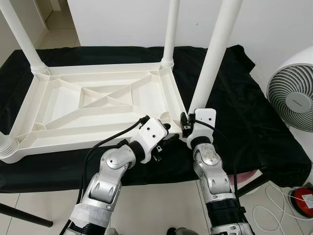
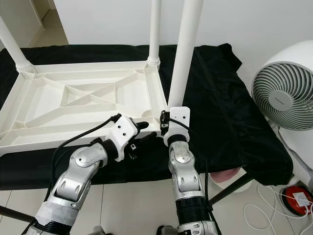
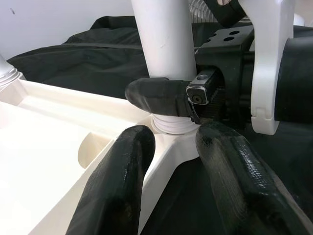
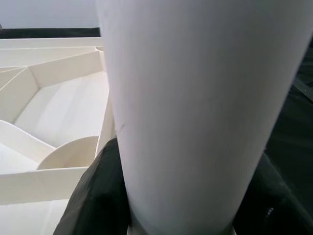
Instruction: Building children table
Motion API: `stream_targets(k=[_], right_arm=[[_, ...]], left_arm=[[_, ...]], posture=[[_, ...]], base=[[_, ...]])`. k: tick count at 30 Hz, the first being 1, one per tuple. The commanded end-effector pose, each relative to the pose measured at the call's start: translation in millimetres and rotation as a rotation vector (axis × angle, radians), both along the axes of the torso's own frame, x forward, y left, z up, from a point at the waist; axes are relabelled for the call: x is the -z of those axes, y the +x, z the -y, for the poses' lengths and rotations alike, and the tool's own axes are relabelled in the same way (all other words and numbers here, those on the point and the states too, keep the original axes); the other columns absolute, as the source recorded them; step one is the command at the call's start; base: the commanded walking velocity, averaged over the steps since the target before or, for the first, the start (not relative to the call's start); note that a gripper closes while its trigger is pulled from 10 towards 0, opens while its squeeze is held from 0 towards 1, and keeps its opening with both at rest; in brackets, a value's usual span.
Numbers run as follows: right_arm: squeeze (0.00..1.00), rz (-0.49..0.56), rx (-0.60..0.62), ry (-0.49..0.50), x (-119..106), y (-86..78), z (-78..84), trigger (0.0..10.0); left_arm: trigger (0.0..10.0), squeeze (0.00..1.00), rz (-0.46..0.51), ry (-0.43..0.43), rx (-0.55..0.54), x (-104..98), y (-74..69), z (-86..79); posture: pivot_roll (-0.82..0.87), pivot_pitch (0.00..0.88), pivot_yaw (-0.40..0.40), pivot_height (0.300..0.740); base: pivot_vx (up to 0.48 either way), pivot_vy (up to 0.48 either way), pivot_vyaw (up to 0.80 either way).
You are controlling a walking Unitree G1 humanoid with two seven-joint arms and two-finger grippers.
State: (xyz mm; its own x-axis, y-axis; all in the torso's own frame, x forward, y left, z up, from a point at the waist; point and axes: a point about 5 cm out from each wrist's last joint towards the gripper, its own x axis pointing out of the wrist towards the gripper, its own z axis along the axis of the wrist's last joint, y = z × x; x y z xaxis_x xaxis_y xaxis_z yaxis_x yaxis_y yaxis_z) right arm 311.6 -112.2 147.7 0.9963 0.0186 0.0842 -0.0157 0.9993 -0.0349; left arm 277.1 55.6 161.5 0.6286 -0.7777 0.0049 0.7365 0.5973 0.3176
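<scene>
A white plastic children's table top (image 1: 98, 105) lies upside down on a black cloth (image 1: 254, 122). White legs stand up at its far left (image 1: 22, 39) and far right (image 1: 170, 34) corners. A leg base (image 1: 6, 144) shows at the near left corner. My right gripper (image 1: 187, 125) is shut on the foot of the near right leg (image 1: 215, 54), which sits at its corner socket; its fingers (image 4: 93, 196) wrap the leg (image 4: 195, 98). My left gripper (image 3: 171, 137) is open, its fingers on either side of that same corner rim, just left of the right gripper.
A white floor fan (image 1: 293, 98) stands at the right beside the cloth-covered surface. A red round object (image 1: 302, 200) and white cables lie on the tiled floor at the lower right. A white wall rises behind.
</scene>
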Motion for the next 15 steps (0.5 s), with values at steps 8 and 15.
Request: stream_targets(k=[8,15], right_arm=[[1.00,0.032,-0.061,0.001,-14,4.8,19.4,10.0],[0.00,-0.003,-0.476,-0.193,-19,13.3,22.7,10.0]], left_arm=[[10.0,0.00,0.017,-0.026,-0.108,1,-0.1,-6.7],[10.0,0.00,0.017,-0.015,-0.109,1,-0.5,-11.1]], posture=[[-0.12,0.060,-0.007,0.740],[-0.11,0.051,0.007,0.740]], base=[[0.000,0.000,0.00],[0.000,0.000,0.00]])
